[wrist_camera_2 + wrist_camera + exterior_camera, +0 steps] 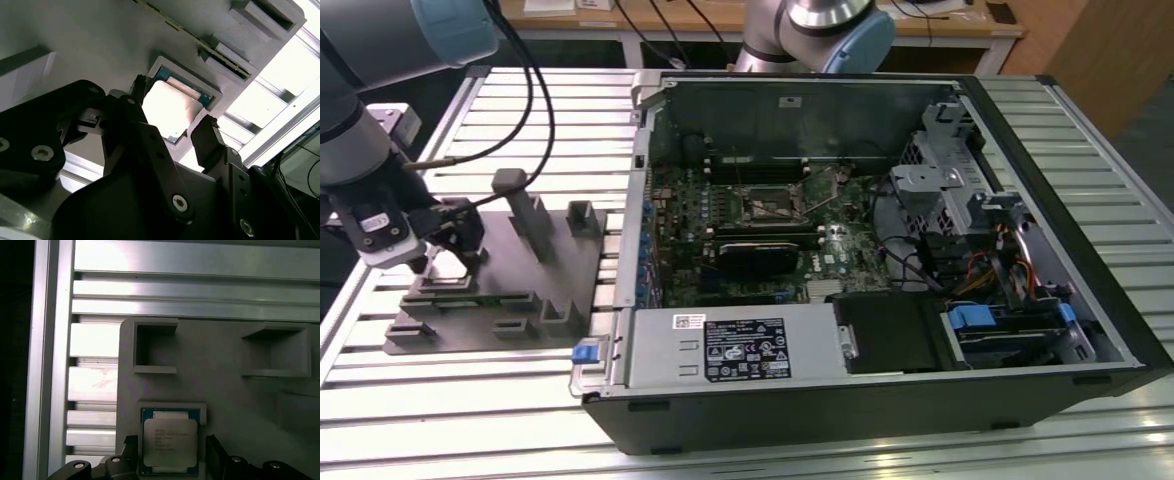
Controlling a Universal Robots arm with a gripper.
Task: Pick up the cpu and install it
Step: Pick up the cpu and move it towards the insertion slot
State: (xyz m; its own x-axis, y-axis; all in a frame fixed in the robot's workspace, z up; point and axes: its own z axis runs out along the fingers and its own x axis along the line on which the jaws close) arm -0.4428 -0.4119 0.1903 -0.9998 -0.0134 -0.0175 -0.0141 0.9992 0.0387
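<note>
as gripper [172, 104] straddles, one cpu [169, 444] in fixture [225, 405]

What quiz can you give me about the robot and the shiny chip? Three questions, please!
1. True or false: the cpu is already inside the computer case.
2. Pick one. The cpu lies in: A) a pocket of the grey fixture; B) a bowl; C) a person's hand.
3. Fill the gap: the gripper is open, with one finger on each ____ of the cpu.

Key: 1 false; 2 A; 3 side.
</note>
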